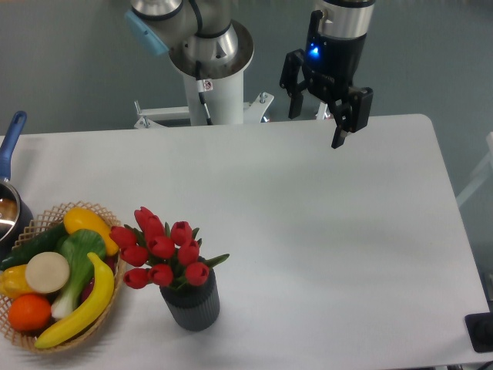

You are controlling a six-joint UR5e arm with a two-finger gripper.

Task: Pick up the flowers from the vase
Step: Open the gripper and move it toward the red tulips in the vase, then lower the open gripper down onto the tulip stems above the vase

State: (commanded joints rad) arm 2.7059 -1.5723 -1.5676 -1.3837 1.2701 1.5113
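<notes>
A bunch of red tulips (163,248) with green leaves stands in a small dark grey ribbed vase (191,304) near the table's front left. The stems are hidden inside the vase. My gripper (316,128) hangs above the back of the table, far up and to the right of the vase. Its two black fingers are spread apart and hold nothing.
A woven basket (98,322) with fruit and vegetables sits just left of the vase, touching the tulip heads' side. A pot with a blue handle (11,142) is at the left edge. The robot's white base (216,85) stands behind the table. A dark object (481,333) is at the front right corner.
</notes>
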